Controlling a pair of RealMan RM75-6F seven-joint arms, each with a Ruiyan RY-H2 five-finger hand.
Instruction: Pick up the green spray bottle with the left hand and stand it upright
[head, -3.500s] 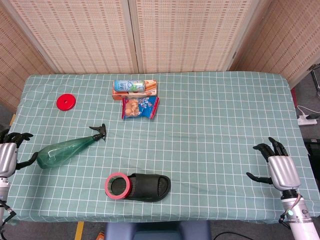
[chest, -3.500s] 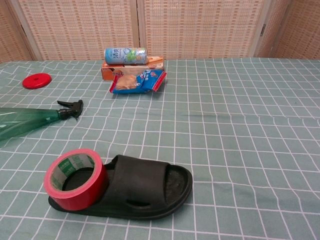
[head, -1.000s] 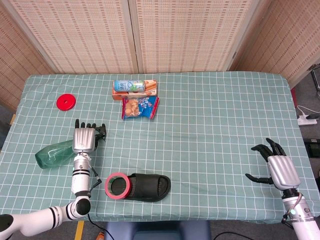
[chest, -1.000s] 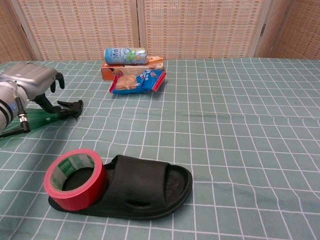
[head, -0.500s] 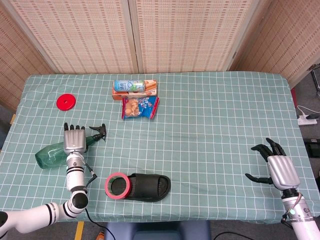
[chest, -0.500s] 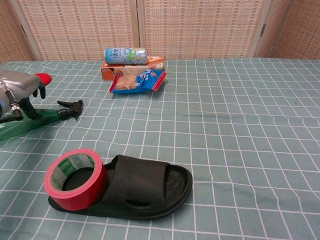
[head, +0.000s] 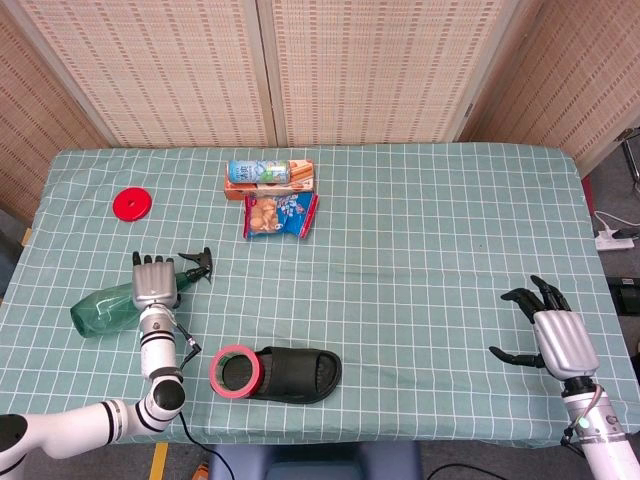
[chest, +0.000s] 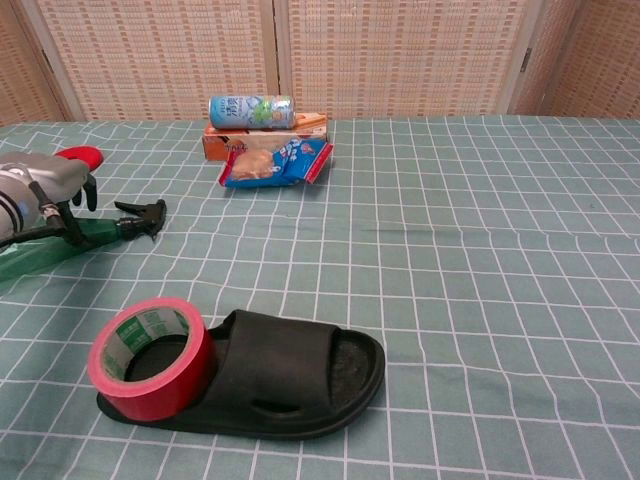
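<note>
at the left of the head view the green spray bottle (head: 112, 306) lies on its side on the green checked tablecloth (head: 420, 250), its fat base toward the left edge and its black trigger nozzle (head: 196, 266) pointing up and to the right. the left hand (head: 155, 280) sits over the bottle's neck end, back of the hand up, fingers reaching toward the top of the frame and down along the bottle's far side; in the chest view the same hand (chest: 45, 190) shows at the left edge with dark fingers (chest: 73, 222) hanging down against the green body just left of the nozzle, but whether they actually clamp the bottle or only rest on it cannot be told. above and left of the hand a red round lid (head: 132, 204) lies flat, well apart from the bottle. below and right of the hand a roll of red tape (head: 235, 371) sits on the heel end of a black slipper (head: 297, 373). in the upper middle a light blue can (head: 258, 171) lies on its side on an orange box (head: 290, 182), with a blue snack packet (head: 279, 214) just below them. at the lower right the right hand (head: 555, 335) hovers near the table edge, empty, its fingers spread apart.
</note>
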